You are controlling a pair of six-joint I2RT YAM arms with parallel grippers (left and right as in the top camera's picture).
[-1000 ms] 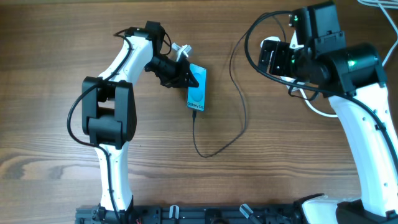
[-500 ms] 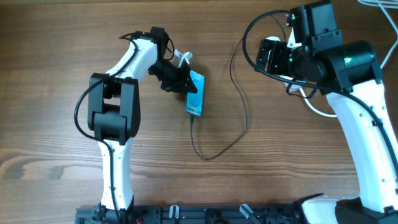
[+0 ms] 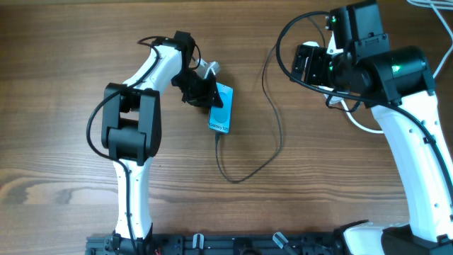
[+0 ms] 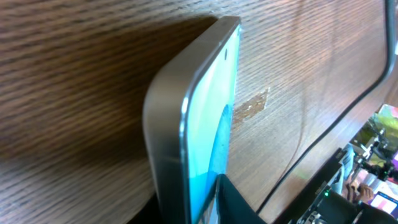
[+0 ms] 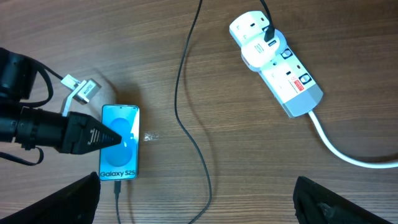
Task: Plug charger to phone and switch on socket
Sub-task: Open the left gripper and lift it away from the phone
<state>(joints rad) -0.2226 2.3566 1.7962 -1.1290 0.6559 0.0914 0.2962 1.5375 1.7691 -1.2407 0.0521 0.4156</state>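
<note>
The phone [image 5: 119, 163] lies tilted on the wooden table with its teal screen up and the "Galaxy" strip nearest me; it also shows in the overhead view [image 3: 221, 120]. The charger [image 5: 186, 124], a thin black cable, has its plug tip [image 5: 117, 185] in the phone's lower end and loops right and up to the socket [image 5: 277, 59]. My left gripper [image 3: 210, 99] is opening on the phone's upper part. In the left wrist view the phone [image 4: 186, 124] is edge-on with a finger on its screen. My right gripper [image 5: 205, 205] is open, high above the table.
The socket's thick white cord [image 5: 348, 152] runs off right. A small white clip on a wire [image 5: 81, 90] sits by the left gripper. In the overhead view the right arm [image 3: 382, 71] covers most of the socket. Bare wood lies between phone and socket.
The left gripper and the phone have shifted slightly towards me and turned a little; the cable loop followed. The right arm has hardly moved.
</note>
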